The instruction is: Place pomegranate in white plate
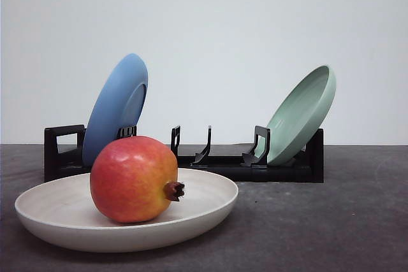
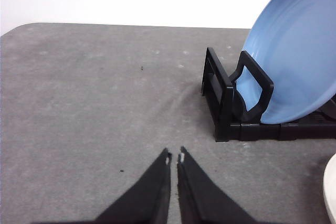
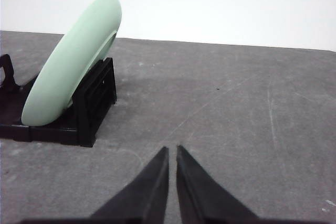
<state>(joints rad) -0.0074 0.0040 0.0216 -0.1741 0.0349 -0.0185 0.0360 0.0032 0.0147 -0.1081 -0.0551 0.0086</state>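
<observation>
Pomegranate sits in the white plate at the table's near edge, crown nub pointing right. Left gripper is closed, tips nearly touching, empty, over bare table; white plate rim is just off to its side, rack with blue plate ahead of it. Right gripper also closed and empty, green plate leaning in the rack end ahead and off to one side.

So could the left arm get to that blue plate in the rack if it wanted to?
Probably yes. The left fingers are shut over bare table, with open space between them and the blue plate. The plate leans in the black rack, whose end post partly covers its lower edge.
</observation>
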